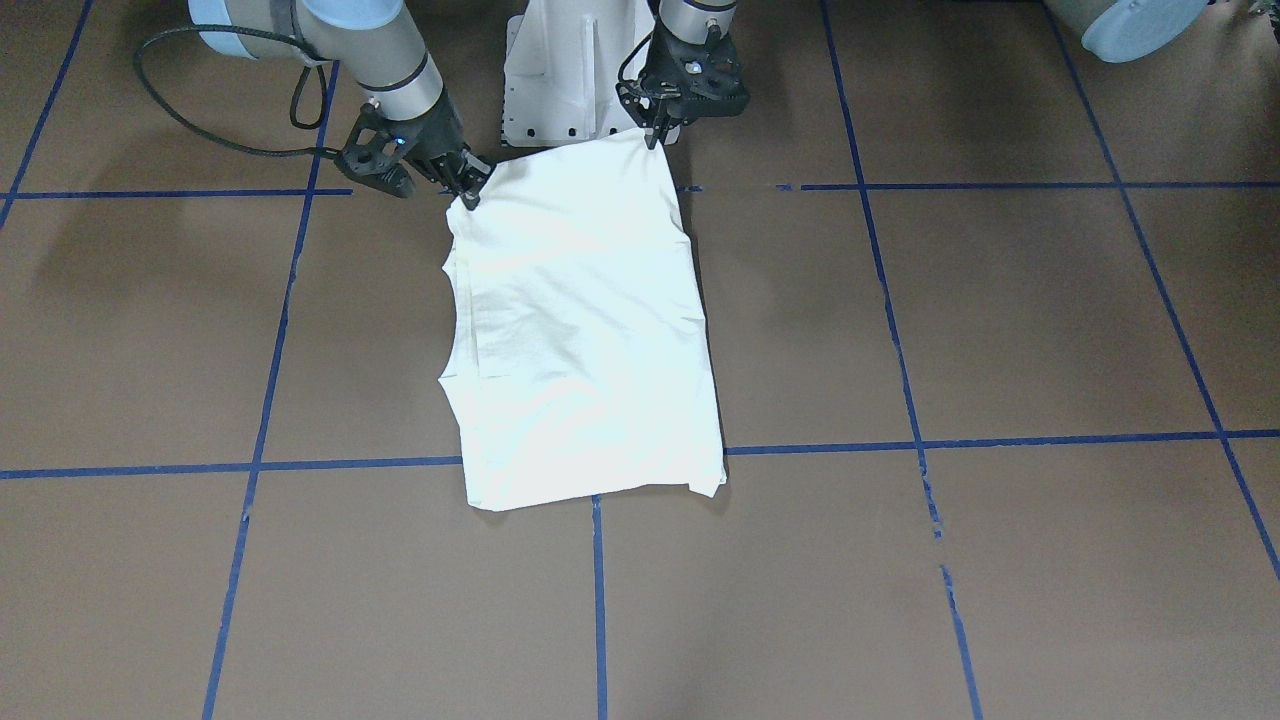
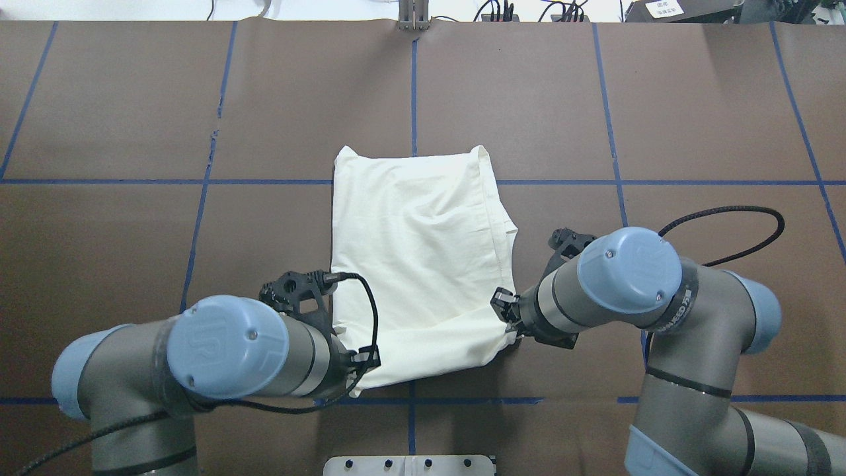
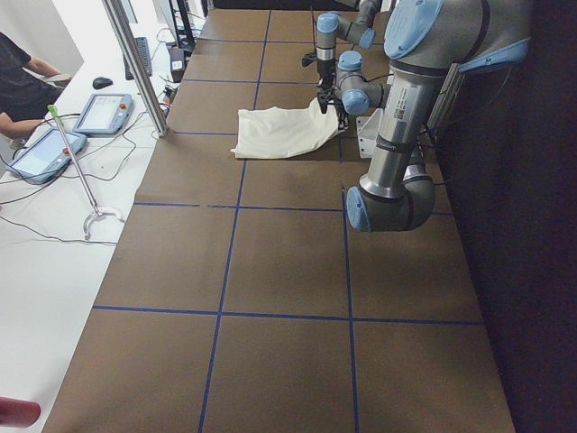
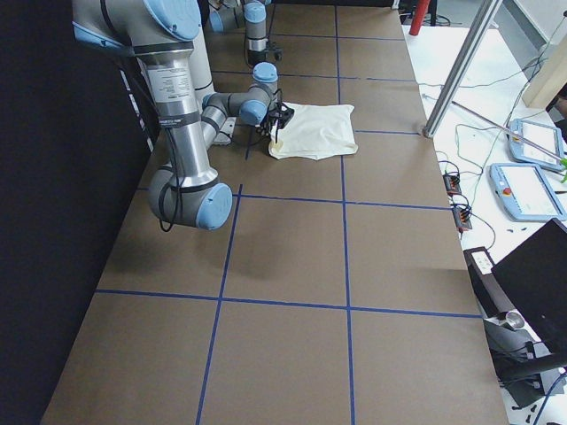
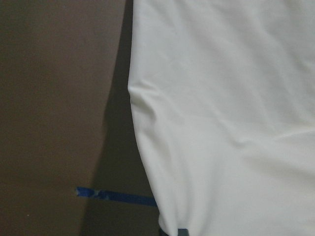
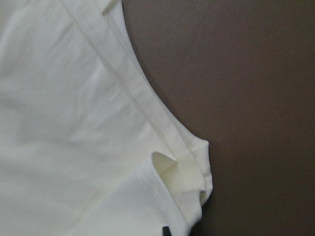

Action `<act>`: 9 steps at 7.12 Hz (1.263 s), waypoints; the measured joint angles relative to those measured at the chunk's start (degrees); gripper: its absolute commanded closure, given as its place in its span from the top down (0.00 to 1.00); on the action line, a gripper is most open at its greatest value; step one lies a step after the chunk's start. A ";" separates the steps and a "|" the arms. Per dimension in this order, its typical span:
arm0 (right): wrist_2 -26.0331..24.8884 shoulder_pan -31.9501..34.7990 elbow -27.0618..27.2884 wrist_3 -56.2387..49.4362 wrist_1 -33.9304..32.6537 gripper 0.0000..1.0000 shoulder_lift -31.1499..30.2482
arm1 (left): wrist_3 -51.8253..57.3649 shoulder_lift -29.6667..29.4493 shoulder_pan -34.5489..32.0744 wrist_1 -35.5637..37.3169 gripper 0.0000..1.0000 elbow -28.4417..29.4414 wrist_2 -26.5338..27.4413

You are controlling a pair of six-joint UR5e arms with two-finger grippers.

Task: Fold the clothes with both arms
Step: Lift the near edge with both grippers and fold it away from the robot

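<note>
The clothes are a single cream shirt (image 1: 585, 330), folded to a rough rectangle with its plain side up, lying in the middle of the brown table (image 2: 416, 264). Its edge nearest the robot is raised off the surface at both corners. My left gripper (image 1: 655, 135) is shut on one of those corners, on the right in the front-facing view. My right gripper (image 1: 470, 192) is shut on the other corner, also seen in the overhead view (image 2: 507, 324). Each wrist view is partly filled with cream cloth (image 5: 221, 123) (image 6: 74, 123) hanging from the fingers. The print is hidden.
The white pedestal base (image 1: 570, 80) stands just behind the raised edge. Blue tape lines (image 1: 900, 350) grid the brown table. Beyond the table's far side are a metal post (image 3: 135, 63), two tablets (image 3: 99, 113) and a seated person (image 3: 22, 68).
</note>
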 measured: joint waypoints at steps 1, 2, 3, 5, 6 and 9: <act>0.85 3.24 -1.57 -1.15 -0.02 0.00 1.68 | 2.79 -0.76 -3.82 -0.57 0.00 1.08 -0.51; 2.55 6.54 -4.21 -1.89 -0.04 0.00 4.28 | 5.71 -2.10 -8.03 -2.26 0.00 4.09 -2.10; 4.51 9.79 -7.88 -2.80 -0.03 0.00 7.55 | 8.02 -4.01 -12.32 -5.82 0.00 9.25 -4.37; 7.52 15.00 -16.71 -4.60 0.13 0.00 14.54 | 11.46 -7.40 -18.46 -13.36 0.00 19.42 -6.97; 8.76 17.06 -22.36 -5.37 1.04 0.00 18.42 | 13.14 -8.52 -20.77 -15.10 0.00 22.06 -7.33; 11.05 20.91 -39.46 -6.32 11.06 0.00 24.87 | 16.31 -13.28 -24.05 -20.54 0.00 31.57 -7.37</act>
